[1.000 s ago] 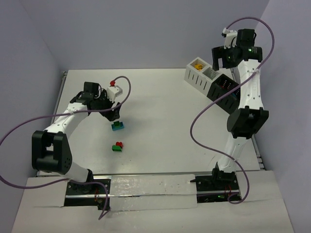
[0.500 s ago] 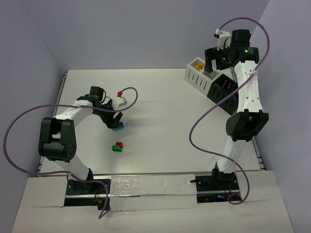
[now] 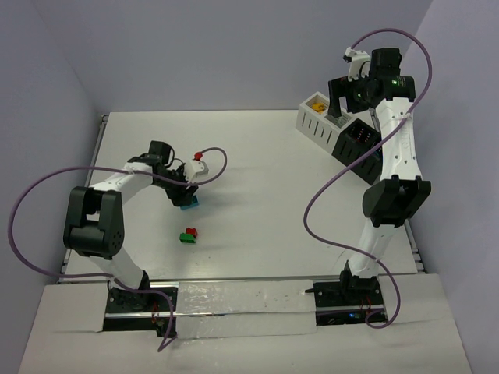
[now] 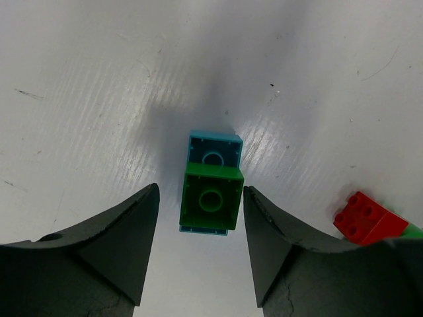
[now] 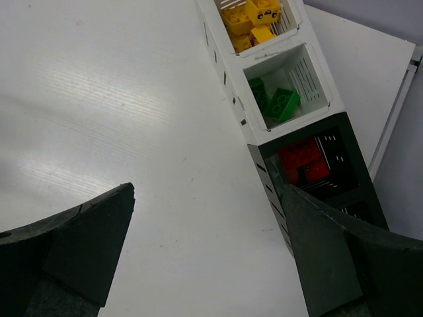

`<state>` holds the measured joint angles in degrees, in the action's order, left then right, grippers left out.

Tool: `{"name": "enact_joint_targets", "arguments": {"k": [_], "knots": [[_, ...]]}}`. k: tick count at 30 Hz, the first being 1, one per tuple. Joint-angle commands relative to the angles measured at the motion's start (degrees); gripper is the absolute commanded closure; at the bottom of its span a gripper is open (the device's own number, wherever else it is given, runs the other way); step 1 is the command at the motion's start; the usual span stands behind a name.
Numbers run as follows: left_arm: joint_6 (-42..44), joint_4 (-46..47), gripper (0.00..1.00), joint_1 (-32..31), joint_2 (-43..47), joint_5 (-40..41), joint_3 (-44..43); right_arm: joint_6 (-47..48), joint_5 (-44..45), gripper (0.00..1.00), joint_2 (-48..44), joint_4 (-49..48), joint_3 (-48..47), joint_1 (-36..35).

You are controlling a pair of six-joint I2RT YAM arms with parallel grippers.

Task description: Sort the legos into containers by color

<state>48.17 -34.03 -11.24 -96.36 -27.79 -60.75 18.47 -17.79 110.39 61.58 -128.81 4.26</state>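
My left gripper [image 4: 200,193] is low over the green-on-teal pair [image 4: 211,198], which lies on the table [image 4: 79,79] at the left, just far of the red-and-green pair [image 3: 189,234]. The jaws stand spread on each side with a thin gap, so nothing is pinched yet; I judge a grasp is about to close. My right gripper [image 5: 208,228] hangs spread and empty above the containers [image 5: 232,99] at far right, probably waiting. Since a second ago, the left jaws have narrowed and come lower, and the right wrist has shifted slightly left.
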Motion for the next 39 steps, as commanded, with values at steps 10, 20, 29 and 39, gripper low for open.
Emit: {"name": "enact_joint_targets", "arguments": {"k": [10, 20, 29, 39], "knots": [[1.17, 0.74, 0.91, -0.71, -0.91, -2.43, -2.71, -1.63, -4.89, 0.01, -2.61, -0.98, 1.23, -1.62], [-30.03, 13.63, 1.00, -3.55, 6.12, -25.75, -16.56, -25.38, -34.74, 0.02, -13.77, -25.81, 25.83, -11.21], [-30.19, 31.11, 1.00, -13.70, 15.56, -13.77, -7.76, -36.16, -38.12, 0.00, -9.96, -35.77, 23.91, -19.39], [-53.70, 42.98, 1.00, -10.83, 13.92, -33.52, -7.45, -24.51, -48.52, 0.00, -18.34, -45.13, 33.43, -19.64]]}}
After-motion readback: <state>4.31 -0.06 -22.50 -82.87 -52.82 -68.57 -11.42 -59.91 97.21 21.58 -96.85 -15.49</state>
